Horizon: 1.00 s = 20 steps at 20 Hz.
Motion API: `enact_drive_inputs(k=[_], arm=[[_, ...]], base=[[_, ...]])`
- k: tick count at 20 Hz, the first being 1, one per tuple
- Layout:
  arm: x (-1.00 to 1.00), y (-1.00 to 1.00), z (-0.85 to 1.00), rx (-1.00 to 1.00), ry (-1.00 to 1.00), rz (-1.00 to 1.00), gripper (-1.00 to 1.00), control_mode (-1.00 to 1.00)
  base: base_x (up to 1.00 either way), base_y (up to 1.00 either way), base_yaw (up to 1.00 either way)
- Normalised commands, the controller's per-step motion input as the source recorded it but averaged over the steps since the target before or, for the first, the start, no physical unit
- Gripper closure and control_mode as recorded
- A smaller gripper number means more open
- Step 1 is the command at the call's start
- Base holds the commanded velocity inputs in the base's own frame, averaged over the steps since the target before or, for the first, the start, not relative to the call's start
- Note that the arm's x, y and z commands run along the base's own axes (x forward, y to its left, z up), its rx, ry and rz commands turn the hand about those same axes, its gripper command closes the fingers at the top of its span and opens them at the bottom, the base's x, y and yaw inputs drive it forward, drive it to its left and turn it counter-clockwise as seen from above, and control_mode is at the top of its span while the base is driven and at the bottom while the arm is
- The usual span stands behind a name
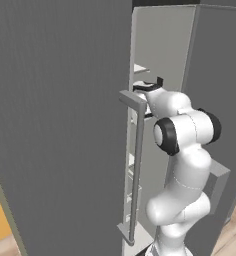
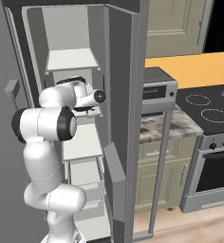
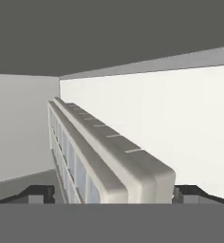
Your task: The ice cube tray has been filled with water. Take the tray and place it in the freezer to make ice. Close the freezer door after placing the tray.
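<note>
Kitchen, flat even light. Beige wall cabinets [image 2: 178,26] over orange backsplash wall [image 2: 194,64]. Speckled stone countertop [image 2: 163,124] with beige lower cabinets [image 2: 159,175]. Steel stove [image 2: 209,142], black cooktop with ring burners. Light wood floor [image 2: 199,225].

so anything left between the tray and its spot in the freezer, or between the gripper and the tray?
Nothing visible. The ice cube tray is already inside the freezer, against a white shelf. The gripper is open, its finger tips either side of the tray's near end with no obstacle between. The freezer door stands open.
</note>
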Motion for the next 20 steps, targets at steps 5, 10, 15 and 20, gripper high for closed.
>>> enact_drive_inputs(k=[5, 10, 15, 20], arm=[[-0.52, 0.0, -0.06, 0.0, 0.11, 0.0, -1.0, -1.0], [-0.18, 0.0, 0.0, 0.0, 0.37, -0.02, -1.0, -1.0], [-0.04, -0.02, 0.0, 0.0, 0.42, -0.01, -1.0, -1.0], [-0.75, -0.33, 0.01, 0.0, 0.12, 0.0, -1.0, -1.0]], base=[[0.0, 0.0, 0.0], [0.0, 0.0, 0.0], [0.0, 0.0, 0.0], [0.0, 0.0, 0.0]])
